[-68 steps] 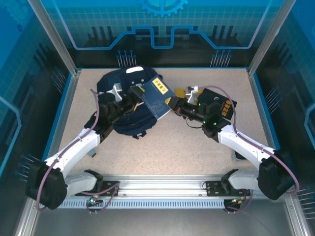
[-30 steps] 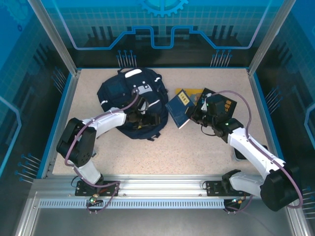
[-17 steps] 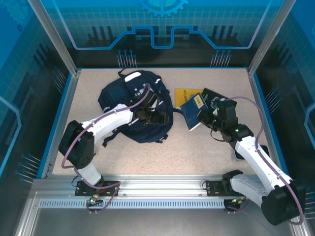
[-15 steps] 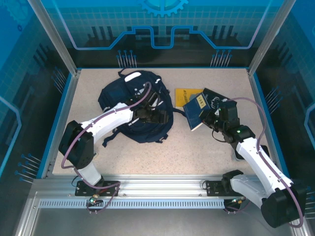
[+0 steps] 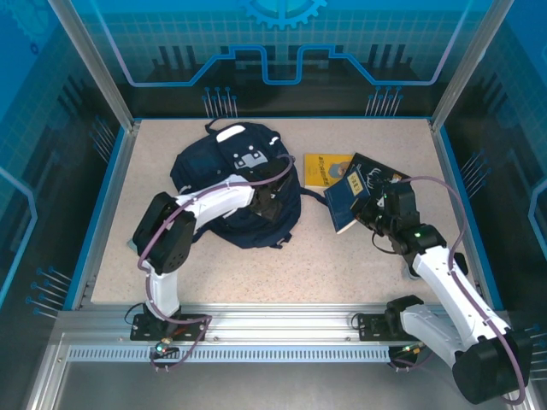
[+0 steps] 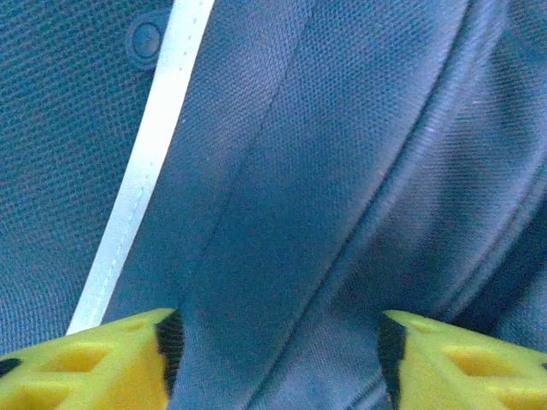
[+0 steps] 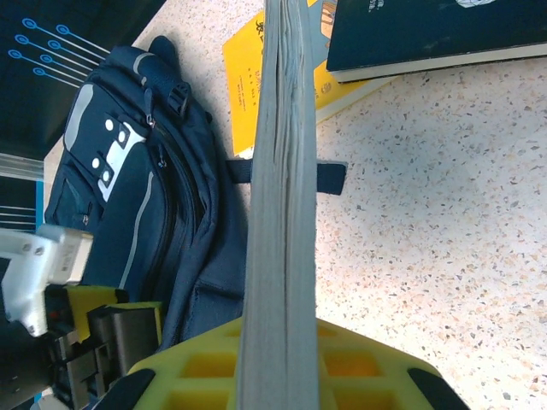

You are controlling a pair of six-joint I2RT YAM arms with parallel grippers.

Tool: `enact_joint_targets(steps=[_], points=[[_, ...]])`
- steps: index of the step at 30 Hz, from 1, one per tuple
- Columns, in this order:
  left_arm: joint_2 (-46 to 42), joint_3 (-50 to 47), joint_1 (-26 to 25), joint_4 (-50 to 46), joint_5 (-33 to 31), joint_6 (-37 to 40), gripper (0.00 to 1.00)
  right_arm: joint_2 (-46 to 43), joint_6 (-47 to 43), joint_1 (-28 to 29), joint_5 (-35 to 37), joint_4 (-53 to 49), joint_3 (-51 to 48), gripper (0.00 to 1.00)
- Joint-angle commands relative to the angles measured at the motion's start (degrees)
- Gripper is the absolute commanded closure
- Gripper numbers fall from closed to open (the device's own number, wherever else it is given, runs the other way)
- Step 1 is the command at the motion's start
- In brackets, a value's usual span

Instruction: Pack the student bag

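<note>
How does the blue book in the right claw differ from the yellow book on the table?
The blue book is clamped tilted in the right claw; the yellow book lies flat on the table. Nothing lies on the blue book; a dark book partly covers the yellow book. Both are outside the student bag.

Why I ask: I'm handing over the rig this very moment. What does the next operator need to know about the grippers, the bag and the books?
Left gripper: open, fingers straddling a fold of the student bag beside its white stripe.
Right gripper: shut on a blue book, held on edge over the table, right of the bag.
Yellow book lies on the table, with a dark book overlapping it.
Done: one book picked up.
Left: get the held book into the bag, then probably the other two. Whether the bag is unzipped cannot be told.
</note>
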Motion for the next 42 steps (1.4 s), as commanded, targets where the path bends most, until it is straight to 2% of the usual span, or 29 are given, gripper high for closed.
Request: enact_joint_targets(steps=[1,7,12,15,20,26,31,35,42], points=[[2.09,2.9,-0.18,-1.22,-4.44,1.96,0.44,-1.38,-0.32,-0.97,-0.35,0.95,0.0,1.0],[3.6,4.27,-0.16,-1.11,-8.61,1.66,0.59,-1.99,-0.47,-0.97,-0.62,0.46,-0.17,1.0],[1.66,4.14,-0.27,-0.43,-10.56,1.76,0.78,-2.22,-0.35,-1.0,-0.77,0.34,-0.36,1.0],[-1.75,3.3,-0.28,-0.37,-12.8,0.49,0.84,-2.47,-0.59,-0.99,-0.87,-0.01,-0.16,0.99],[-12.34,-1.22,-0.29,2.65,-15.99,-0.64,0.93,-3.14,-1.58,-0.98,-2.7,0.03,0.0,0.99],[-24.54,-4.97,-0.27,7.44,-16.15,-0.34,0.99,-3.1,-2.69,-0.94,-15.45,9.12,-1.78,0.99],[-30.16,-6.1,-0.29,12.25,-14.05,-0.75,1.0,-1.49,-2.75,1.53,-23.11,14.16,-2.03,0.98],[-31.11,-5.37,-0.25,13.97,-11.97,-1.41,1.0,1.12,-2.85,5.04,-23.07,14.34,-2.27,0.98],[-30.68,-4.68,-0.29,14.35,-9.74,-2.36,1.0,10.46,1.75,13.52,-20.34,22.87,-0.44,0.97]])
